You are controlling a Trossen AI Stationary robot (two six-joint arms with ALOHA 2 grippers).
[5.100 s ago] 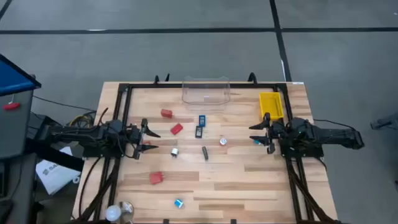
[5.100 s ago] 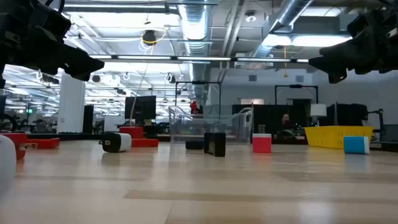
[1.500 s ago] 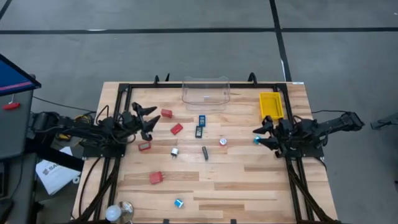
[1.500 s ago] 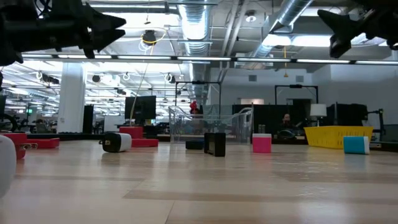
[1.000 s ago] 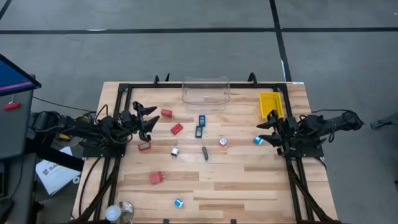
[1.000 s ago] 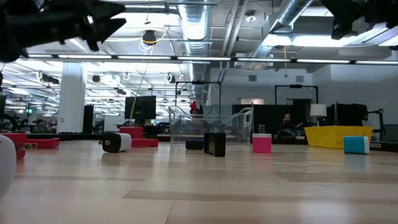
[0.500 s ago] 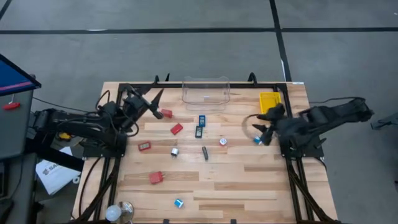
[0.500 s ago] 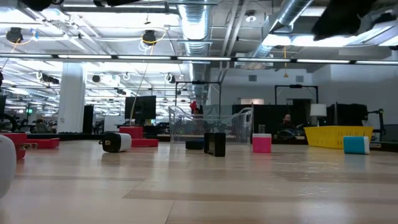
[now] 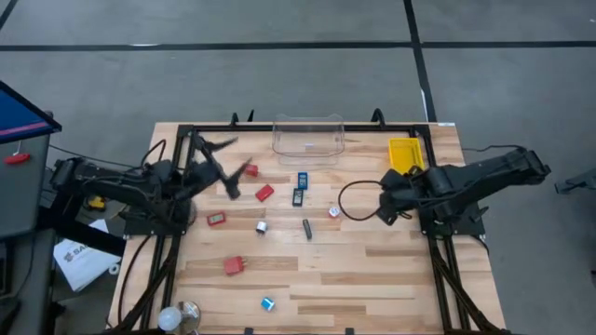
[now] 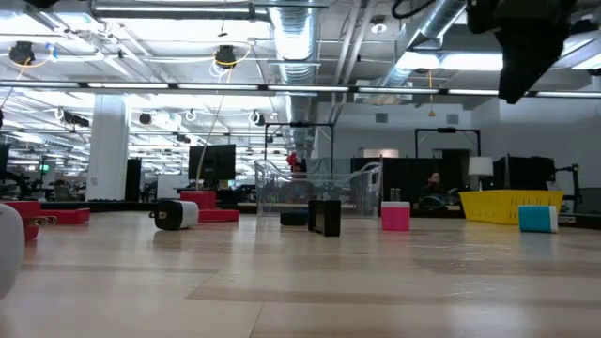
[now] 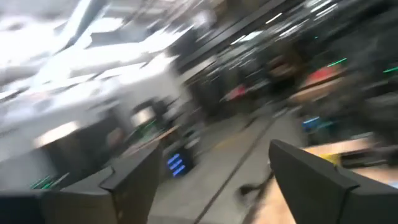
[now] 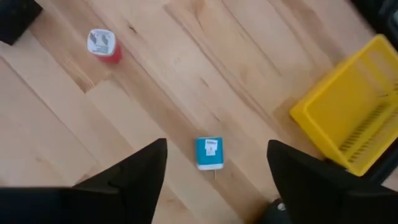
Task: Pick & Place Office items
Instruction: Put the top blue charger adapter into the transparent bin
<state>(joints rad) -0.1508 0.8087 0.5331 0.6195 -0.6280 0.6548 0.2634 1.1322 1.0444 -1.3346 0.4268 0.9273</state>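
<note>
1. Office items, small pieces of red, blue and dark plastic, lay scattered on the pale wooden table (image 9: 372, 270) in the high view, most of them in front of the clear plastic tub (image 9: 308, 138). A red blocky piece (image 9: 265, 193) sat just in front and left of the tub. The left gripper (image 9: 226, 167), fingers spread wide and empty, hung left of the tub near that piece. The right gripper (image 9: 384, 207), also empty, hung to the tub's right, in front of the yellow tray (image 9: 404, 156).
2. In the low view, a pink block (image 10: 395, 217) and a blue block (image 10: 538, 218) stood right of the tub (image 10: 319, 192); neither was held.
3. The left wrist view was blurred; the fingers (image 11: 134, 180) stood apart, nothing between them.
4. In the right wrist view, the open fingers (image 12: 140, 171) framed a small blue-and-white block (image 12: 209, 154) beside the tray (image 12: 348, 118).
5. Judged step: right arm reaching, left arm rising. Next, the right gripper should descend over that block and close.
</note>
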